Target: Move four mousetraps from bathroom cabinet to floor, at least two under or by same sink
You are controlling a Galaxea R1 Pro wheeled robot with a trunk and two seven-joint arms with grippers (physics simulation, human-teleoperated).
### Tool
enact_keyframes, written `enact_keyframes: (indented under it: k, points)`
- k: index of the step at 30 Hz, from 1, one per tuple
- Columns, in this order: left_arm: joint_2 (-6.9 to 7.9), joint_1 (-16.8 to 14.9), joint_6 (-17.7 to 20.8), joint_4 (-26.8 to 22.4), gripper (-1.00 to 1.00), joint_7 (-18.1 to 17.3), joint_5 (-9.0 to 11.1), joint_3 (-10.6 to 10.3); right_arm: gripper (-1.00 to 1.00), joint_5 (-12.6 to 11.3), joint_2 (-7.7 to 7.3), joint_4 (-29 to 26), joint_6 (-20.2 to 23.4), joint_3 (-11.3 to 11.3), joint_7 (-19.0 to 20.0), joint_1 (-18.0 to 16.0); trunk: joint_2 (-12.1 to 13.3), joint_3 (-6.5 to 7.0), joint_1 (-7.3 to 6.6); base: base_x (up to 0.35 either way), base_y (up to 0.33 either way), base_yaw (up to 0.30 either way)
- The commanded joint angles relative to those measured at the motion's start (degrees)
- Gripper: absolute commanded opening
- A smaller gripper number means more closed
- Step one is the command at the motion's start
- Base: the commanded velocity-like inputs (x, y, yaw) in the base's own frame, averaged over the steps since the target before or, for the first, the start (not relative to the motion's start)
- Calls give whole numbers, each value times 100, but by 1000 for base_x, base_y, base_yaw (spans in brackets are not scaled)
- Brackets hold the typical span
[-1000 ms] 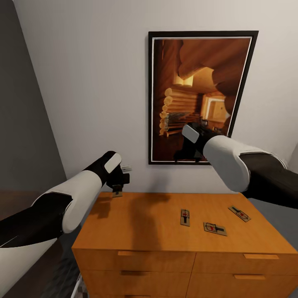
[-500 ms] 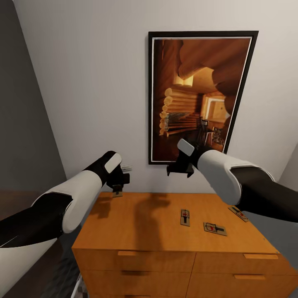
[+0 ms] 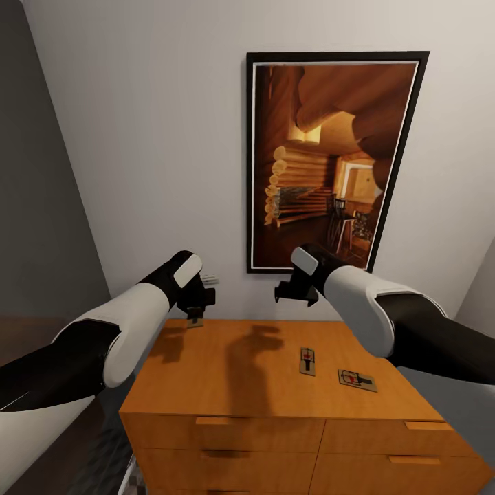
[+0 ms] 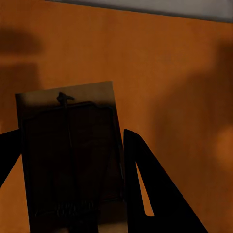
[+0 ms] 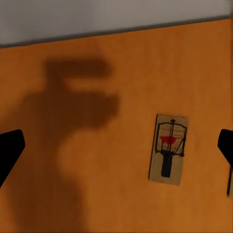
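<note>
Left gripper [image 3: 196, 311] holds one mousetrap [image 4: 70, 158] pinched between its fingers, above the cabinet [image 3: 227, 385]. Right gripper [image 3: 295, 292] hangs spread wide and empty. Nearest free trap [image 5: 168, 149] lies flat on the cabinet top below and just ahead of it, short width across the fingers' gap, so the right arm is better placed.

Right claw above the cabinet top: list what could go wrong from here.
1. The right claw hangs open over bare wood beside the nearest mousetrap; lowered straight, it would likely miss.
2. That trap lies flat on the cabinet, so the fingers may push it rather than pinch it.
3. The left claw holds another mousetrap above the cabinet's back corner; a slip could send it off the edge.
</note>
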Motion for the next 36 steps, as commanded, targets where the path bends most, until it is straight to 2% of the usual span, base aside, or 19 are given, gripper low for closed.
enact_keyframes:
  k: [1, 17, 28, 36]
  points:
    - [3, -5, 23, -7, -100, 38, 46, -48, 100, -50, -1, -4, -16, -2, -62, -2, -9, -11, 2, 0, 0, 0]
    - [3, -5, 23, -7, -100, 38, 41, -48, 100, 12, -42, -24, -89, 22, -85, 25, -9, -11, 2, 0, 0, 0]
    - [-1, -5, 23, -7, -100, 38, 37, -48, 100, 9, -222, 7, -103, 13, -86, 79, -9, -11, 2, 0, 0, 0]
    - [-6, -5, 23, -7, -100, 38, 39, -48, 100, 20, -289, 16, -104, 19, -93, 234, -9, -11, 2, 0, 0, 0]
